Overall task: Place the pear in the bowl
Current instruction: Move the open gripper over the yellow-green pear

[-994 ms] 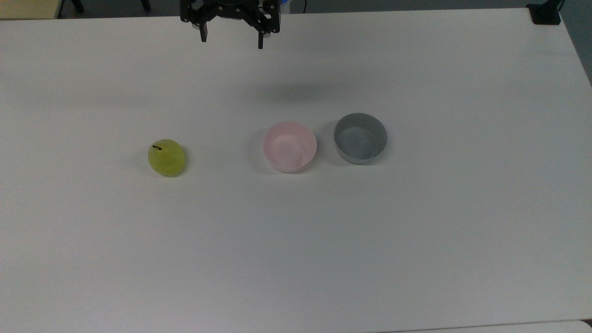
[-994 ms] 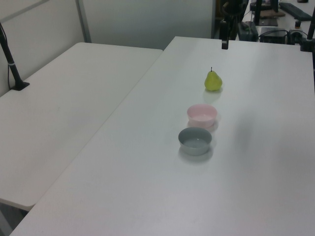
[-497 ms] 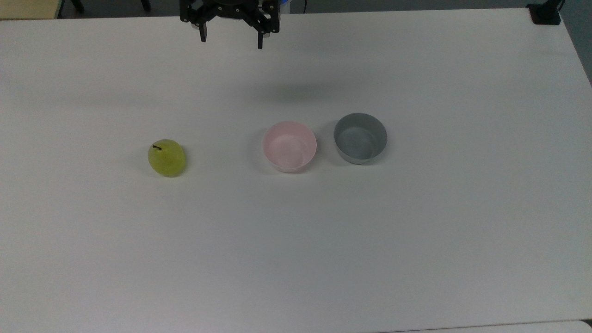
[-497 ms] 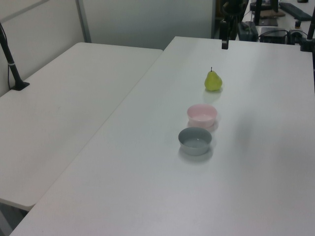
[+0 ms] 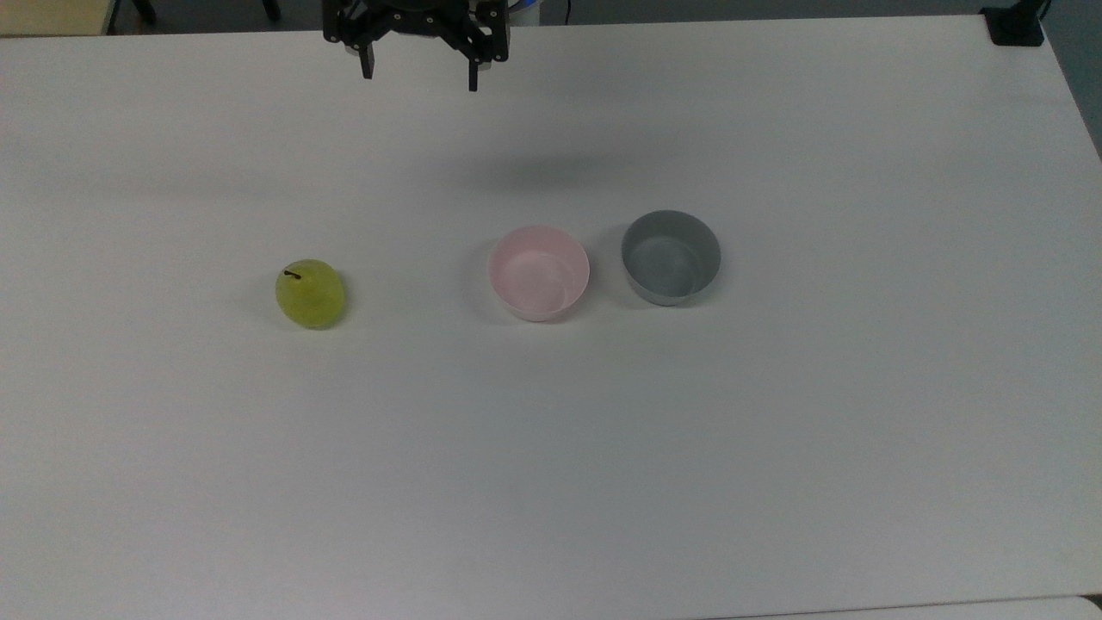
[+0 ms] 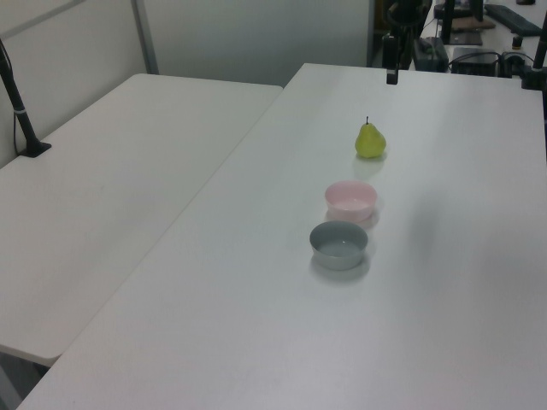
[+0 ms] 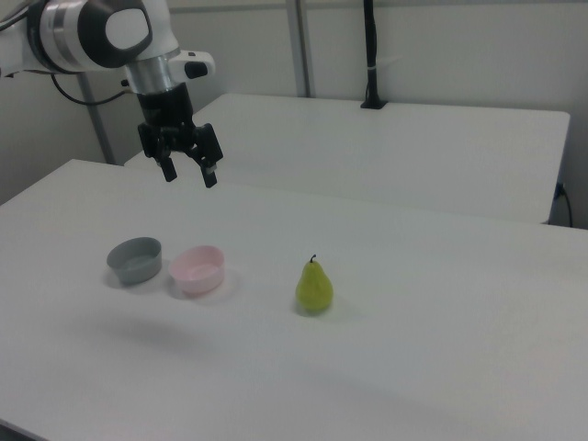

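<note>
The yellow-green pear (image 5: 310, 294) (image 6: 369, 141) (image 7: 314, 285) stands upright on the white table (image 5: 551, 448), stem up. To the top view's right of it sits the pale pink bowl (image 5: 539, 272) (image 6: 350, 200) (image 7: 198, 268), with nothing in it. My gripper (image 5: 419, 77) (image 7: 189, 173) hangs open high above the table's far edge in the top view, well apart from pear and bowl, with nothing between its fingers. In the left view one dark finger (image 6: 391, 64) pokes in at the top.
A grey straight-sided bowl (image 5: 671, 257) (image 6: 338, 243) (image 7: 135, 258) stands close beside the pink one, on the side away from the pear. A second white table (image 6: 111, 188) (image 7: 404, 138) adjoins this one, with a black post (image 7: 370, 55) on it.
My gripper has shifted slightly toward the top view's left, staying open. Pear and bowls have not moved.
</note>
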Robot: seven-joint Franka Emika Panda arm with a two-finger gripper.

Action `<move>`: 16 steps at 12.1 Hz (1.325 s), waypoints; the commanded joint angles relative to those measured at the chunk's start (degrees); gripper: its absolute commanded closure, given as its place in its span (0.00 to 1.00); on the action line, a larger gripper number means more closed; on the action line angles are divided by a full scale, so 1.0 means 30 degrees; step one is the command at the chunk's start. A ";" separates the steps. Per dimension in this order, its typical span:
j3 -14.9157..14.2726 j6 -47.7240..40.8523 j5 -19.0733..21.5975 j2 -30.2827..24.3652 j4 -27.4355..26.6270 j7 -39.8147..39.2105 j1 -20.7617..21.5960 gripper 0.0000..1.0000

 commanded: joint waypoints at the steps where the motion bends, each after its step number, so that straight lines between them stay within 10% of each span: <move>1: -0.0175 0.0211 -0.0001 0.0129 -0.0211 -0.1733 -0.0936 0.00; 16: -0.0175 0.6387 -0.0001 0.2676 -0.2578 -0.5722 -0.3869 0.00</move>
